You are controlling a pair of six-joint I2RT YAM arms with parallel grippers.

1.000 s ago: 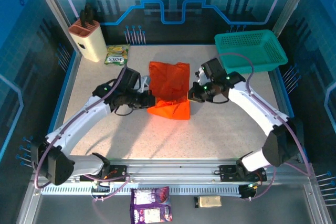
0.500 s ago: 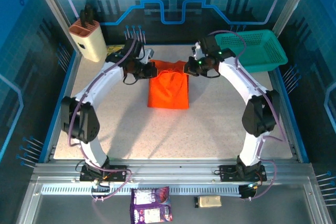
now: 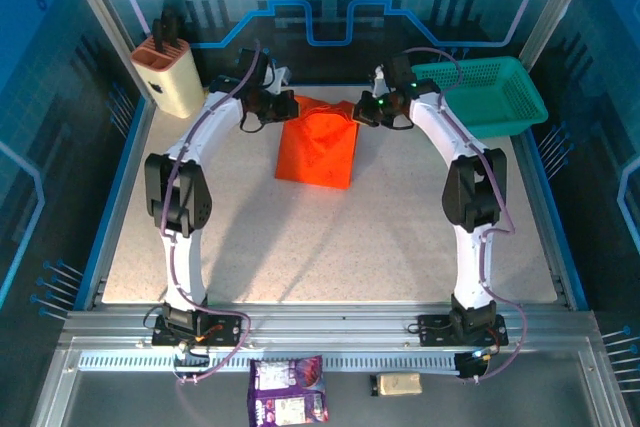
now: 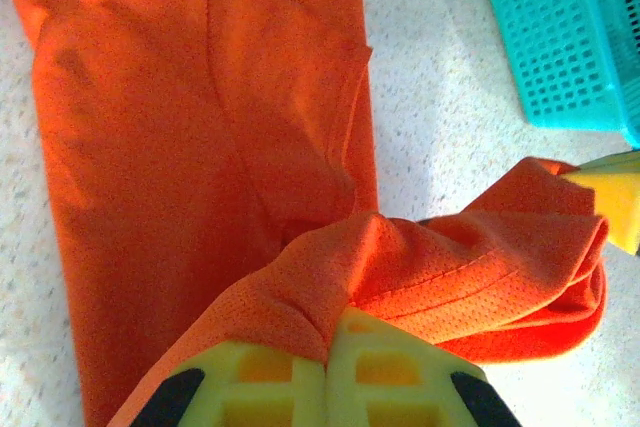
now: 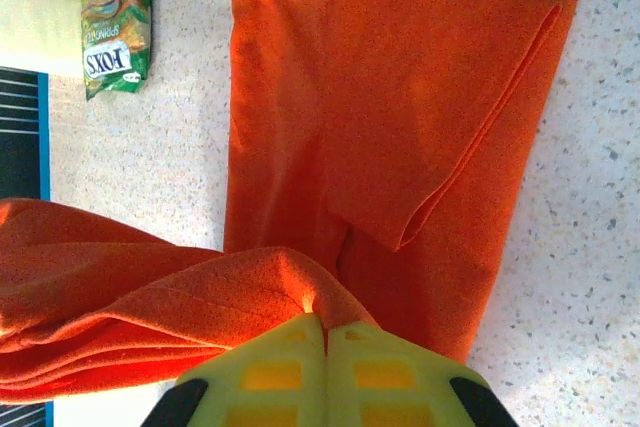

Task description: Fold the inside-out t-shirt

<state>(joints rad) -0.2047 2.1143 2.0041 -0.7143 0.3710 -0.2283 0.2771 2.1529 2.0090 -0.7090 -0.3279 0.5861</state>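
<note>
Plain bright orange short-sleeved cloth t-shirt point(image 3: 318, 152): lay folded into a rectangle on the far middle of the speckled grey bench point(image 3: 330, 237). Its near edge was lifted and strung between the two hands, and the rest ran flat below them toward the far side.
Left hand point(image 3: 290, 110): closed, its yellow-green fingers point(image 4: 270, 367) pinched on the near left corner of the t-shirt, with a ridge of mesh cloth bunched up just in front of them.
Right hand point(image 3: 355, 112): closed, its fingers point(image 5: 380, 367) clamped on the near right corner, with the gathered edge sagging in folds away toward the left hand.
Cloth under the hands: a sleeve hem point(image 5: 480, 137) and a side seam point(image 4: 235, 137) showed on the flat layer below each hand.
Teal plastic mesh basket point(image 3: 480, 97): sat on the bench just beyond the right hand, apart from the t-shirt.
Green snack packet point(image 5: 115, 22): lay flat on the bench past the left hand, clear of the cloth.
Cream knife block point(image 3: 168, 72): stood upright in the far corner, well outside the left hand.
</note>
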